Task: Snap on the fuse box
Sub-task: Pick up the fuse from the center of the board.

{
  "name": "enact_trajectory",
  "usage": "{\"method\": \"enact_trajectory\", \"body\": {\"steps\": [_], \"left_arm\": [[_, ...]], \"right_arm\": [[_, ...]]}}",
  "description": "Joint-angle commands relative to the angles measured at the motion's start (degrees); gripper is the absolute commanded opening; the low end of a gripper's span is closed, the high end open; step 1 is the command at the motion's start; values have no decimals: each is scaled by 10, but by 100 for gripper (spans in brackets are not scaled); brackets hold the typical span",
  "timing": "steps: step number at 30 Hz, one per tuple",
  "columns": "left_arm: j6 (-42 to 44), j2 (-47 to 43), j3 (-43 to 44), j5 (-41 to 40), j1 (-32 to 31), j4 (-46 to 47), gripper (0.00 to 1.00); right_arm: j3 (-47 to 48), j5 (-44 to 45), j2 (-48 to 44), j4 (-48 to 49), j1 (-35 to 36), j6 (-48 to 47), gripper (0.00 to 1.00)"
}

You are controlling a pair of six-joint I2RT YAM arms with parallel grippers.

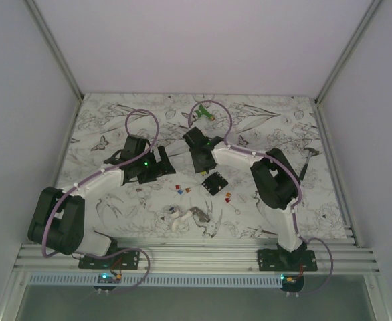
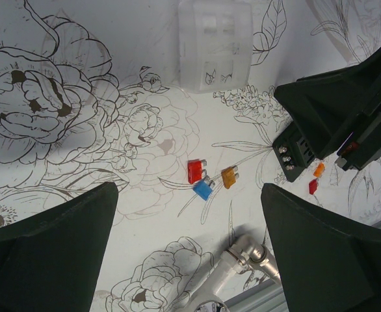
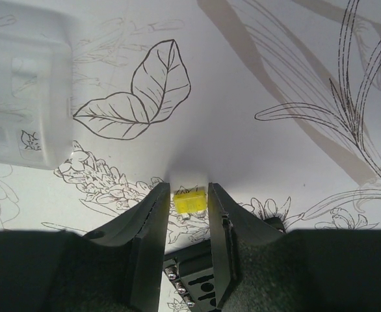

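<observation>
Right gripper (image 3: 189, 190), jaws closed on a yellow fuse (image 3: 189, 201) pinched at the very tips; left gripper (image 2: 189, 195), jaws wide apart and holding nothing. The fuse box (image 1: 215, 182) lies flat on the printed sheet (image 1: 116, 114) under the right gripper, behind its tips and toward the wrist, so that only a screwed edge shows between the two fingers in the right wrist view. Whether the fingers touch it cannot be told. Seen from the left gripper, the box lies ahead and off to the right, outside the open span and partly covered by the right gripper. A clear cover (image 2: 215, 44) rests farther ahead of the left gripper, well apart from the box. Three loose fuses (image 2: 203, 179) lie just ahead of the left gripper's open span. The box is judged a small, rigid, light plastic moulding: unlikely to yield under a firm pinch, but liable to skate on the smooth sheet when pressed from above. It is best taken across two opposite side walls, leaving the slotted top free. One gripper would probably have to steady it while the other presses a part home.
</observation>
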Motion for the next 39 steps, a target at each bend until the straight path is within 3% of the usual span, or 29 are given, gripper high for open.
{"method": "enact_trajectory", "body": {"steps": [1, 16, 27, 39], "left_arm": [[4, -9, 0, 4, 3, -19, 97], [4, -10, 0, 4, 3, -19, 97], [4, -12, 0, 11, 2, -18, 97], [3, -33, -2, 25, -30, 28, 91]], "right_arm": [[9, -24, 1, -28, -7, -10, 36], [9, -49, 0, -38, -13, -24, 37], [5, -41, -7, -39, -13, -25, 25], [-21, -59, -68, 20, -14, 11, 22]]}}
